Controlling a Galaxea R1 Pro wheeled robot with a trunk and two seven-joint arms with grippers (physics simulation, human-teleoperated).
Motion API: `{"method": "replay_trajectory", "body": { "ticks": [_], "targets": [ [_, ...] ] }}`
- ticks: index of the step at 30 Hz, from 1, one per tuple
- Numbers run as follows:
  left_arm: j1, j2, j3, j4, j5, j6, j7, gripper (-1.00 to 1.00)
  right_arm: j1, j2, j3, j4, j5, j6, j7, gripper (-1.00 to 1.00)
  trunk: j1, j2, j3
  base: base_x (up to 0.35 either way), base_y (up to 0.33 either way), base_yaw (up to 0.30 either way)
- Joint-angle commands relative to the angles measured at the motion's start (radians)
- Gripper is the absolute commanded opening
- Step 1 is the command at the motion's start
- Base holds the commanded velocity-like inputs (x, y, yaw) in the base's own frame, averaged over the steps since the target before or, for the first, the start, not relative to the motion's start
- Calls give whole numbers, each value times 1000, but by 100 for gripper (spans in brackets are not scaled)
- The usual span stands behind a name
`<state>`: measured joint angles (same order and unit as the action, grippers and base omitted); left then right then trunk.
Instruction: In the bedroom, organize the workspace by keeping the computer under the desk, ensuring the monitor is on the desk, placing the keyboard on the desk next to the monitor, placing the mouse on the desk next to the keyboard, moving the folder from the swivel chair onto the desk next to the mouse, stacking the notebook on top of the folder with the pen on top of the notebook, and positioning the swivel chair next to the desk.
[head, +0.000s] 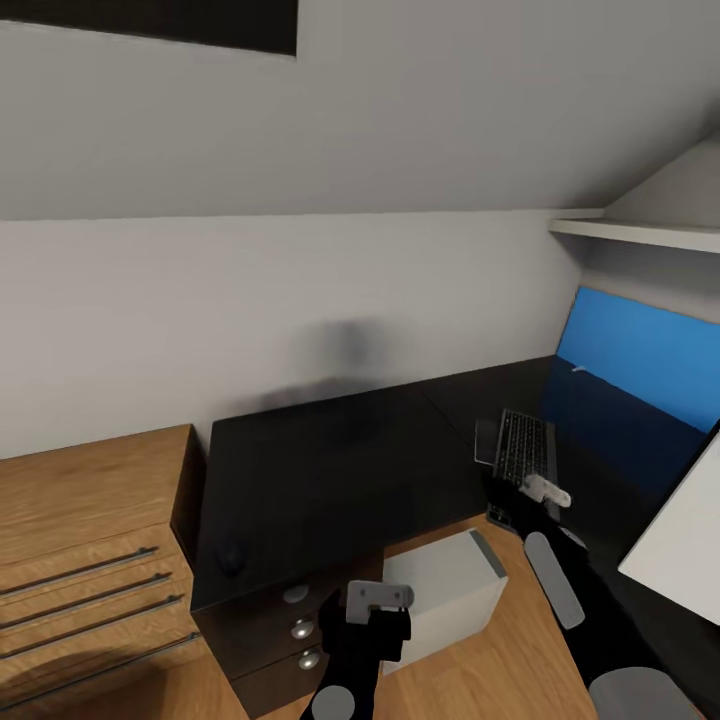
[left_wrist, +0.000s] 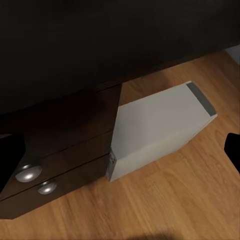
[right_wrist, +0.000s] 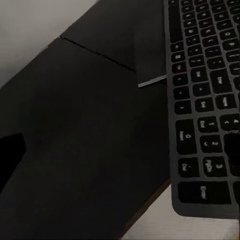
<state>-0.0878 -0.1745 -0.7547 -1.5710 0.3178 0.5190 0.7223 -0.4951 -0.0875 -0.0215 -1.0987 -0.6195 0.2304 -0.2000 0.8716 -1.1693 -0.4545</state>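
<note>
Silvery-framed keyboard (head: 526, 447), stiff and light, at two o'clock; grasp its long edges. Right gripper (head: 546, 489) state indiscernible.

Sloped pale wall (head: 330, 120); oak floor (head: 520, 670) — oak dresser (head: 90, 540)

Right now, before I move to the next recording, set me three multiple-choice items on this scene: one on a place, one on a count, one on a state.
1. Where does the computer stand?
A. on the oak dresser
B. on the floor by the desk drawers
C. on the shelf

2. How many round drawer knobs show in the head view?
A. three
B. one
C. six

3. How does the keyboard lie?
A. upright against the wall
B. flat on the desk
C. on the floor

Answers: 1 B, pale tower on planks; 2 A, three silver knobs stacked; 3 B, keys face up.
</note>
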Motion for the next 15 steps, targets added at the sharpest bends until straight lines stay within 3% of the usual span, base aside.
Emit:
{"method": "replay_trajectory", "body": {
  "ticks": [1,6,7,15],
  "targets": [
    [-1,0,-1,-1,7,3,9,100,2,0,0,-6,-93,7,-7,100,0,-1,-1,0,0,0],
    [-1,0,0,-1,7,3,9,100,2,-1,0,-7,-135,8,-7,100,0,-1,-1,-5,0,0],
    [-1,0,0,-1,7,3,9,100,3,-3,-1,-5,-151,9,-7,100,0,-1,-1,-231,0,0],
    [-1,0,0,-1,7,3,9,100,3,-3,-15,15,-157,3,-3,100,0,-1,-1,-318,0,0]
  ]
}}
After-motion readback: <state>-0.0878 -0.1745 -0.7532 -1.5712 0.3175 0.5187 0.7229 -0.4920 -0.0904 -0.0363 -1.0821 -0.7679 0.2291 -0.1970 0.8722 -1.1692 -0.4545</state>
